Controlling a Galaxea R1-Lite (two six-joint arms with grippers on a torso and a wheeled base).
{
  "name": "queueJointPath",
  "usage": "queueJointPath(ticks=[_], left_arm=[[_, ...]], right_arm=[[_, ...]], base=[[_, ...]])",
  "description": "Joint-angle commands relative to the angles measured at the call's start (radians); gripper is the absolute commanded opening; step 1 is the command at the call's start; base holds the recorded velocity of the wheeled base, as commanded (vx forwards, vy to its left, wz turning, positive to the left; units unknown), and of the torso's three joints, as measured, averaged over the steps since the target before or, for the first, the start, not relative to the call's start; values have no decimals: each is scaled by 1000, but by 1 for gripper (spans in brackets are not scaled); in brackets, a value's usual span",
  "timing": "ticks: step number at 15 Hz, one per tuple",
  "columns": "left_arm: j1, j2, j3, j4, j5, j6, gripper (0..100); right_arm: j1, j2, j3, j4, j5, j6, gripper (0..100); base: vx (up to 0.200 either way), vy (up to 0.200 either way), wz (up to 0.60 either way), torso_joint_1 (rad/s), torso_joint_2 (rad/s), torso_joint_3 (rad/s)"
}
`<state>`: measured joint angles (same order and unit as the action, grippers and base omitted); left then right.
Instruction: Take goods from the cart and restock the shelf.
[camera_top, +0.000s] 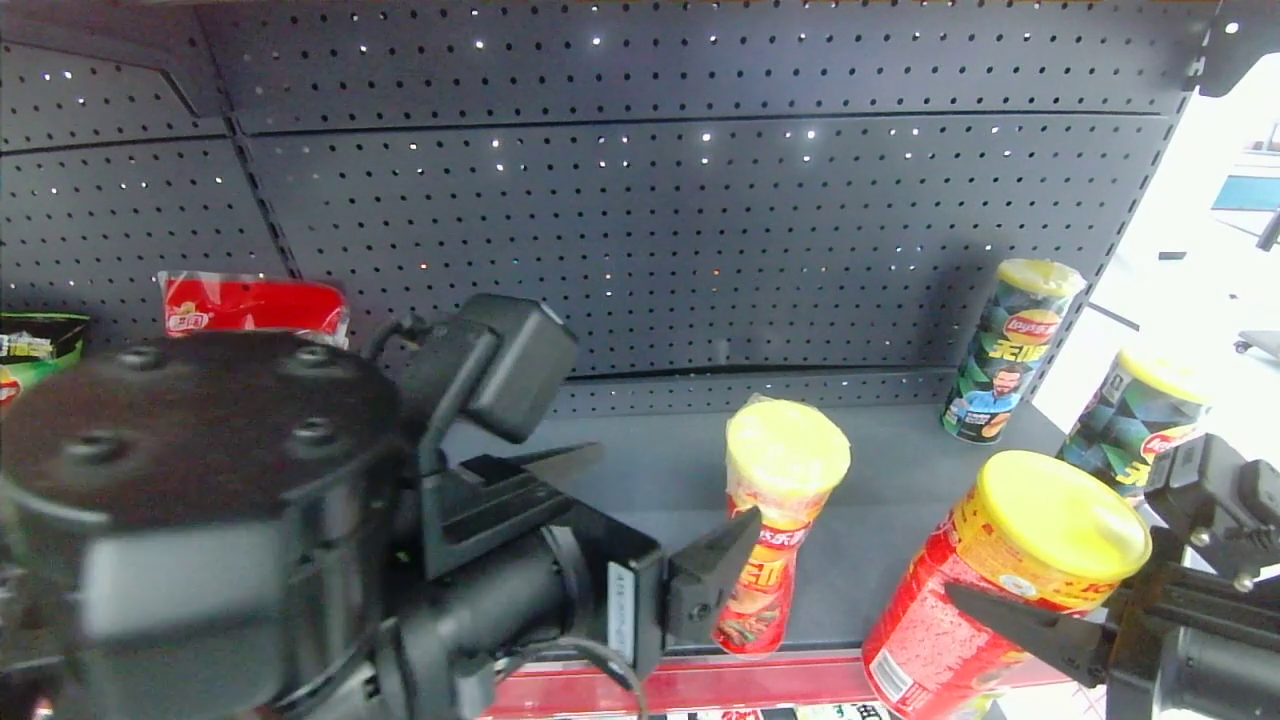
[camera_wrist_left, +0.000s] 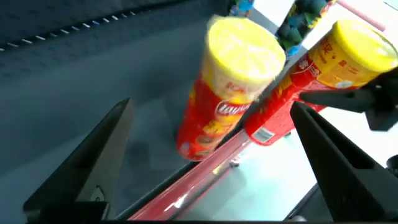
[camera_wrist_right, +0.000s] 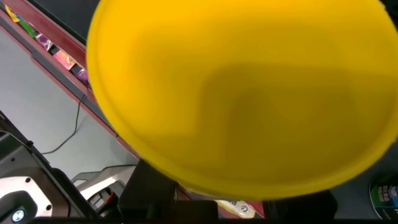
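A red chip can with a yellow lid (camera_top: 778, 525) (camera_wrist_left: 229, 87) stands upright near the front of the dark shelf (camera_top: 880, 470). My left gripper (camera_top: 670, 490) (camera_wrist_left: 211, 106) is open just in front of it, one finger tip close to the can's side. My right gripper (camera_top: 1010, 600) is shut on a second red can (camera_top: 1000, 570) (camera_wrist_left: 339, 62), held tilted over the shelf's red front edge (camera_top: 720, 685) at the right. Its yellow lid (camera_wrist_right: 249, 93) looms large in the right wrist view.
Two green cans (camera_top: 1010, 350) (camera_top: 1140, 420) stand at the shelf's right end. A red bag (camera_top: 250, 305) and a green bag (camera_top: 30, 350) lean on the pegboard back wall (camera_top: 650, 230) at the left. Bare shelf lies between.
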<state>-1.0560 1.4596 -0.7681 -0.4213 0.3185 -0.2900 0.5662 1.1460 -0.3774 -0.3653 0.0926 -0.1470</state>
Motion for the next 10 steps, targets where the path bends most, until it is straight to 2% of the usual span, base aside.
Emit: queueJointPath(ticks=[1,2,3,4,5,6,7,9,10], left_arm=[[117,-234,70,67,13,106,100],[206,-329,75,164,-10,190,100],[260,-390,72,245,-47,216,100],[358,-502,67,412,-145,232,100],[488,-642,62,638,-254,261,100],[524,-691,59,716,-288,276,100],[565,-801,41,891,-342,285,100],[547,-912,32,1055,-351,287,100],[528,-944,30,1104,-351,287,100]], right_arm=[[-3,3,0,3,-1,0,0],[-3,3,0,3,-2,0,0],[-3,3,-1,3,-4,0,0],[-3,3,-3,3,-4,0,0],[-3,0,-1,3,-4,0,0],[-3,-2,-1,3,-4,0,0],[-3,-5,0,3,-8,0,0],[-3,-6,-3,3,-8,0,0],[-3,-6,-6,2,-8,0,0]], base=[[0,0,0,0,0,0],[0,0,0,0,0,0],[0,0,0,0,0,0],[0,0,0,0,0,0],[0,0,0,0,0,0],[0,0,0,0,0,0],[0,0,0,0,0,0],[0,0,0,0,0,0],[0,0,0,0,0,0]])
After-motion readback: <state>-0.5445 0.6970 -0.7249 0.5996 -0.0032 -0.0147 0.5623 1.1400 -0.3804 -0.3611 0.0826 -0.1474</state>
